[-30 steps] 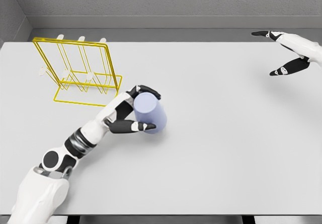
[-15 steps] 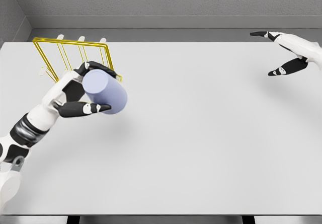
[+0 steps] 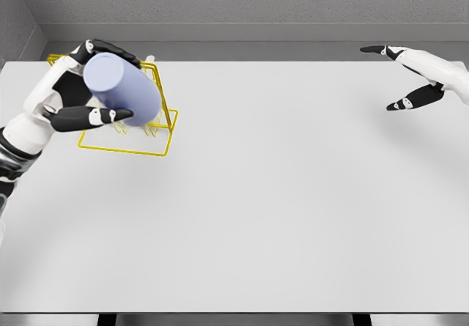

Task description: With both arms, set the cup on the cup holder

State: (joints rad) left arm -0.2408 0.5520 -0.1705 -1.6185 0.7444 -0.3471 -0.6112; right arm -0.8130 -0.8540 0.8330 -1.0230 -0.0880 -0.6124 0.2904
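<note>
I have the left robot hand (image 3: pixel 73 91) wrapped around the cup (image 3: pixel 121 89), black fingers (image 3: pixel 113 49) curled over its top edge and the thumb (image 3: pixel 95 116) pressed along its lower side, so the grip is firmly on the cup. The cup is a pale lavender cylinder, tilted so that its flat end faces up and to the left while its body slopes down to the right. It hangs clear of the surface (image 3: pixel 293 194), directly in front of the cup holder (image 3: pixel 146 139) as I see it from the head camera. The holder is a yellow wire rack standing on the far left part of the surface; its rectangular base frame shows just below and to the right of my left robot hand, and most of its upright wires are covered by the hand and cup. I cannot tell whether the cup touches any wire. My right robot hand (image 3: pixel 414 73) is well away on the far right, raised above the back edge of the surface, fingers spread wide and holding nothing. The left forearm enters from the left edge.
</note>
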